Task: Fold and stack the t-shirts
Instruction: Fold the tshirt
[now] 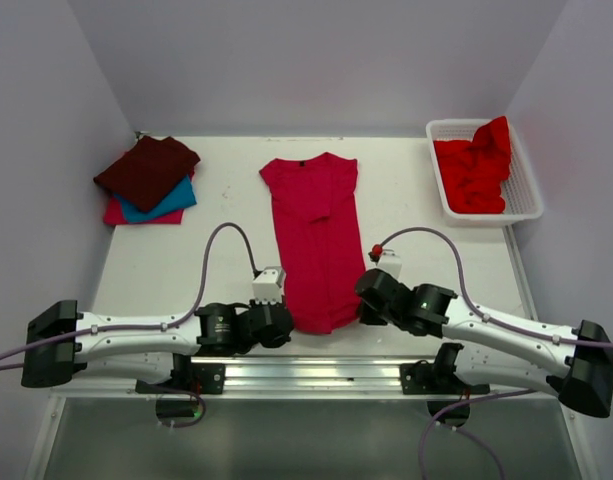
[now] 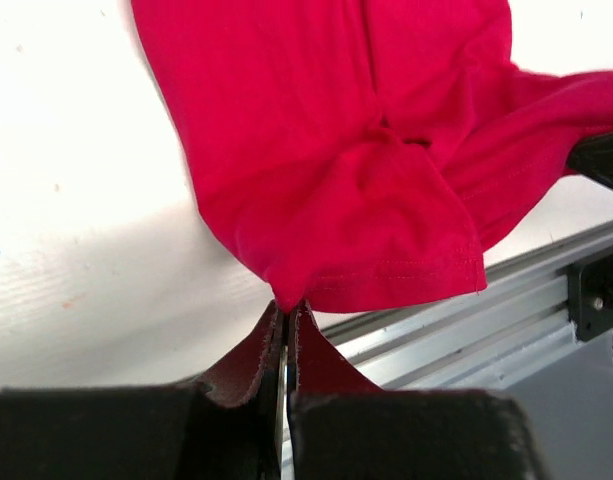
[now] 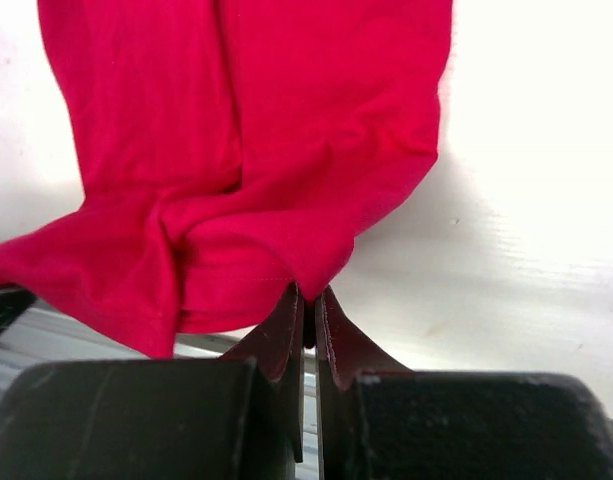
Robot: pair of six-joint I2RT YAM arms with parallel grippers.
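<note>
A crimson-pink t-shirt [image 1: 316,235] lies folded lengthwise in the middle of the table, collar at the far end. My left gripper [image 1: 286,322] is shut on its near left hem corner [image 2: 286,295]. My right gripper [image 1: 364,308] is shut on its near right hem corner [image 3: 308,290]. Both corners look slightly lifted off the table. A stack of folded shirts sits at the far left: dark maroon [image 1: 146,170] on top, teal blue [image 1: 171,202] under it, pink-red [image 1: 126,215] at the bottom. A bright red shirt [image 1: 476,170] lies crumpled in the basket.
The white lattice basket [image 1: 526,205] stands at the far right corner. A metal rail [image 1: 316,370] runs along the near table edge, also in the left wrist view [image 2: 486,310]. Purple cables loop over the table beside each arm.
</note>
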